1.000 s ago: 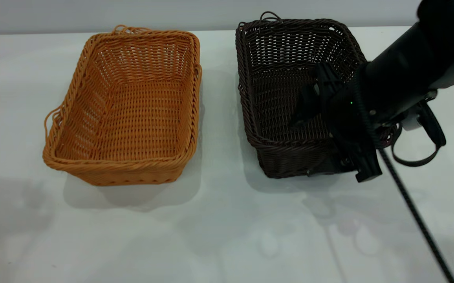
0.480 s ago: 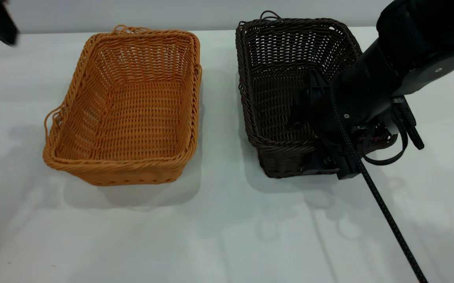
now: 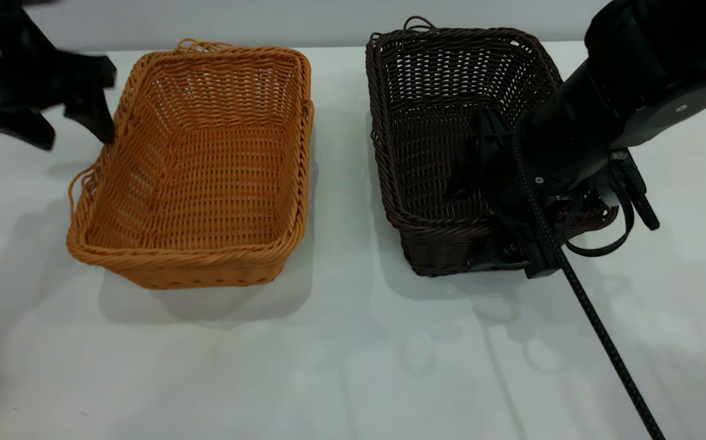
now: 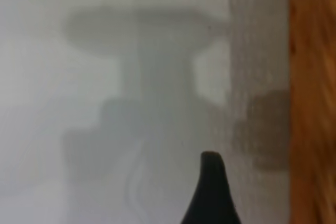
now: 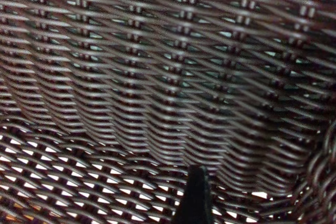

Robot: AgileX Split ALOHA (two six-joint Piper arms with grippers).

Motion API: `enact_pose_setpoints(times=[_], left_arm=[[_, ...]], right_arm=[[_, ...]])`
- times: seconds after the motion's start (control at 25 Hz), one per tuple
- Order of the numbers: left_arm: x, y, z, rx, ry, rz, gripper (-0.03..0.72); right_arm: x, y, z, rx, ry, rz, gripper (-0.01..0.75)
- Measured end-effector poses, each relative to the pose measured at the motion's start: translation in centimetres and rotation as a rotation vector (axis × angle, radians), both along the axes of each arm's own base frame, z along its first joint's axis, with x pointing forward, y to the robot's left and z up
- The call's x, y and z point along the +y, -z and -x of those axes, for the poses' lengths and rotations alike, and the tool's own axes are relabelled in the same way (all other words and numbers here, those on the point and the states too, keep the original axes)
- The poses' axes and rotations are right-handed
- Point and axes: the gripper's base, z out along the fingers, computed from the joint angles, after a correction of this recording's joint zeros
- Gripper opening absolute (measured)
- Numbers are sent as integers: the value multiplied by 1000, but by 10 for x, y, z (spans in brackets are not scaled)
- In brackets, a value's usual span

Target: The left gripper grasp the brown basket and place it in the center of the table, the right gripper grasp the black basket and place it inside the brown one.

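Brown basket (image 3: 197, 165) sits left of centre in the exterior frame on the table (image 3: 353, 366), black basket (image 3: 451, 146) right of centre, the two near but apart. Left gripper (image 3: 54, 122) is at upper left, fingers spread open, one fingertip just beside the brown basket's outer left rim, not yet around it. Right gripper (image 3: 481, 208) is at the black basket's near right wall, one finger inside and the body outside; still open, not clamped on the wall yet. Step in hand: both grasps being set up, neither basket lifted. Next, left needs to straddle the rim, close, drag basket to centre; right should wait, then lift and nest
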Motion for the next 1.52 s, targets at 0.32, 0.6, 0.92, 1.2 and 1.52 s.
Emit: enact_pose_setpoints(times=[0.32,0.6,0.92,1.2,1.52], left_arm=[[-18,52,-3,76,41,-11,482],[-21,55,-4,75,72,-20,167],[-22,52,-6,43,273,-82,87],[-51,48,-13,-133,730,-254,87],[-137,42,-7,-343,1358,-480,87]], right_arm=[[0,4,1,2,-29,13,508],[0,5,1,2,-38,17,227],[-30,-28,-21,-124,-77,20,208],[-101,-81,-50,-338,-286,-68,207],[-137,-126,-68,-378,-700,-190,206]])
